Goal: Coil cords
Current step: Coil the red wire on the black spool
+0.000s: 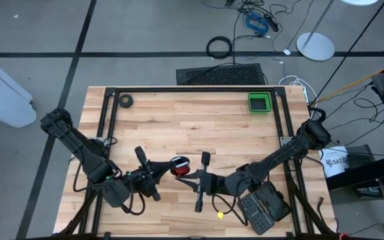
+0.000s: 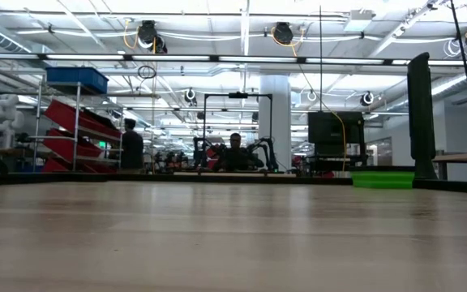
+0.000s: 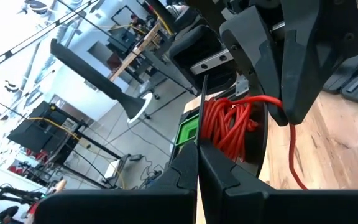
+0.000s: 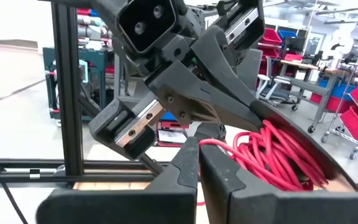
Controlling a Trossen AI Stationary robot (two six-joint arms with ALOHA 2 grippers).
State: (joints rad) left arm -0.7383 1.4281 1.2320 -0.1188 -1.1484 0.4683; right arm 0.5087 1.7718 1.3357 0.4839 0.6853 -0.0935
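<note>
Writing: only one label reads, partly: "SAT…" on a white tag (image 1: 335, 161) off the table's right edge in the high view.

High view, left to right: left gripper (image 1: 168, 169) high over the wooden table (image 1: 199, 123), near the front edge, pointing right. The cords (image 1: 179, 165), a small round red-and-dark bundle, sit between the two grippers at front centre. Right gripper (image 1: 187, 175) points left, meeting the bundle from the other side. Small dark tape roll (image 1: 126, 101) at the back left, green tray (image 1: 259, 102) at the back right, both well apart from the cords.

Low view shows neither arm nor cords, only the bare tabletop, the tray as a green strip (image 2: 382, 178) and people far off in the room.

Wrist views give what the overhead cannot: left fingers (image 3: 185, 171) pressed together on the coil's rim (image 3: 232, 124); right fingers (image 4: 188, 165) likewise shut at the red strands (image 4: 278, 155). One loose red end (image 3: 294, 165) trails off the bundle toward the table.

Bundle is round; long axis cannot be told.
</note>
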